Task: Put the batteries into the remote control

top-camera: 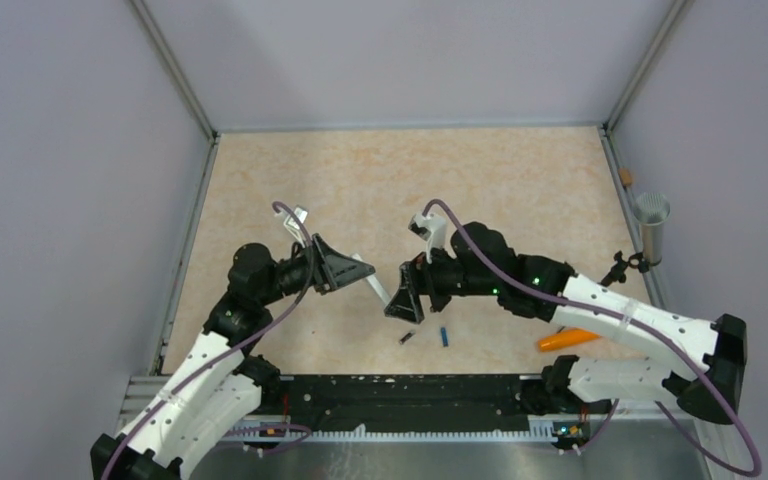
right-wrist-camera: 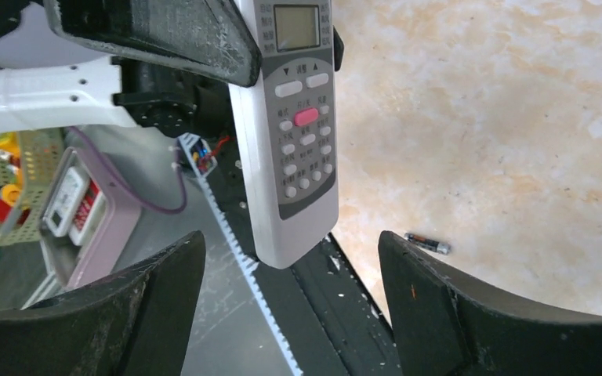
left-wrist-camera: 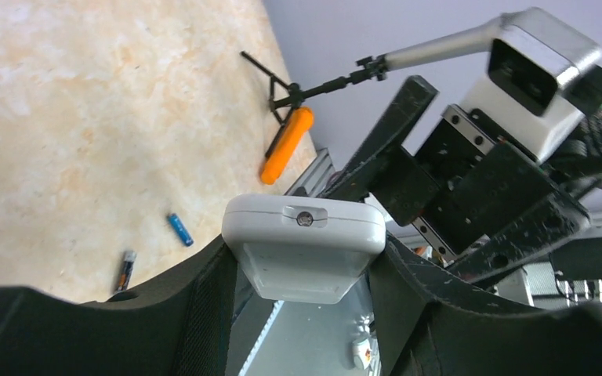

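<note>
At frame centre you see the remote control (top-camera: 378, 288) in the left end effector (top-camera: 355, 270), with the right end effector (top-camera: 403, 305) beside it on the right. Just below, the batteries (top-camera: 406, 338) lie side by side on the tabletop (top-camera: 360, 180). The tapered object (top-camera: 568, 340) lies at lower right.

The remote control (right-wrist-camera: 290, 157) is white, grey-faced, with 1 pink button (right-wrist-camera: 306, 117). There's 1 black battery (right-wrist-camera: 427, 244), 1 blue battery (left-wrist-camera: 179, 229), an orange tool (left-wrist-camera: 286, 145), a mottled beige table (top-camera: 380, 170).

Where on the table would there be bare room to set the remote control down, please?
The far half of the table, from the arms to the back wall, is bare, as is the near patch between the left arm and the dark battery. The front middle is crowded: the blue battery lies beside it, the orange object further right.
</note>
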Available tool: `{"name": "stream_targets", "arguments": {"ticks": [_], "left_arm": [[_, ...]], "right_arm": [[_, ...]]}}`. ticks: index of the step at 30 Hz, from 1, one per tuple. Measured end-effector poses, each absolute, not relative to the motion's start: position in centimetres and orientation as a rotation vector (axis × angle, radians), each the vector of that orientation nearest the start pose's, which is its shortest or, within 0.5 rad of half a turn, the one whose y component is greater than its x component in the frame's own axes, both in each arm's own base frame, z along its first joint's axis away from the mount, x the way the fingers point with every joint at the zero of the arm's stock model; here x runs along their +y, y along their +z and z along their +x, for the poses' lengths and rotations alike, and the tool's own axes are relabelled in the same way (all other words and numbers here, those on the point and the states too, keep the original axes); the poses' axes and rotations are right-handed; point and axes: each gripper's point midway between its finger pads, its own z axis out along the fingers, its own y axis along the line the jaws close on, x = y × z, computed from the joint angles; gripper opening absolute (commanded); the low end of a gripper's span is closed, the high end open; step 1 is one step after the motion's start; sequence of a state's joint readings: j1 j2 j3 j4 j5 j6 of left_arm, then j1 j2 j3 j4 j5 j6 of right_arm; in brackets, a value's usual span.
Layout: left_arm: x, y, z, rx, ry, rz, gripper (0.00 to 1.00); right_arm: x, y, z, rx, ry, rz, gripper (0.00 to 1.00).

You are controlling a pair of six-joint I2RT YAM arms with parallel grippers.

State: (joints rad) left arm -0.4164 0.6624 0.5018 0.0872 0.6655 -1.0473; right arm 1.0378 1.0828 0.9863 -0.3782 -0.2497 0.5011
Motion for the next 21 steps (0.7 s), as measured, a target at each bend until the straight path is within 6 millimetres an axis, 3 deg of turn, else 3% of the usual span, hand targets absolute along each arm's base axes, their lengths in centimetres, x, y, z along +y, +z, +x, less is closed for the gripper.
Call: {"name": "stream_targets", "arguments": {"ticks": [7,13,21], "left_arm": [[-22.2,23.3,18.2,2.040,-1.507,-0.111,0.00],[-21.8,22.3,18.4,2.091,-1.459,-0.143,0.00],[-21.6,21.8,18.4,2.118,-1.432,-0.174,0.00]], "right_arm": [[34.3,21.7,12.3,2.189,0.959,-0.846,0.68],[35.6,20.0,12.5,2.211,0.830,-0.890,0.62],[35.9,17.7,13.1,2.240,0.689,-0.894,0.38]]}}
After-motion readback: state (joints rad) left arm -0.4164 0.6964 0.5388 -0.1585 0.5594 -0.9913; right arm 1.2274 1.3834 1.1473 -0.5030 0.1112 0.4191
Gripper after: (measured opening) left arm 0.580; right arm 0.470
